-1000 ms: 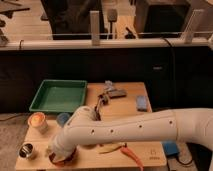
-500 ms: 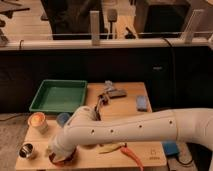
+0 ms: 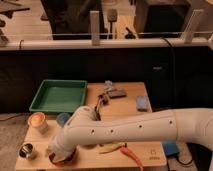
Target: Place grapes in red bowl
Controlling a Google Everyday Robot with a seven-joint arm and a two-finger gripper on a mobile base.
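Gripper [image 3: 56, 154] positioned over red bowl [image 3: 65, 160]; steel cup [image 3: 27, 150] left of it. Finger state undeterminable.

Next to nothing changed. Found no shift in the claw [image 3: 58, 153]: parked at the same spot as a second ago and half a second ago, low at the front left corner of the surface [image 3: 150, 156], right over the red bowl [image 3: 66, 161]. Same arm pose, same reach in from the right. No displaced items on the surface, nothing added, nothing gone.
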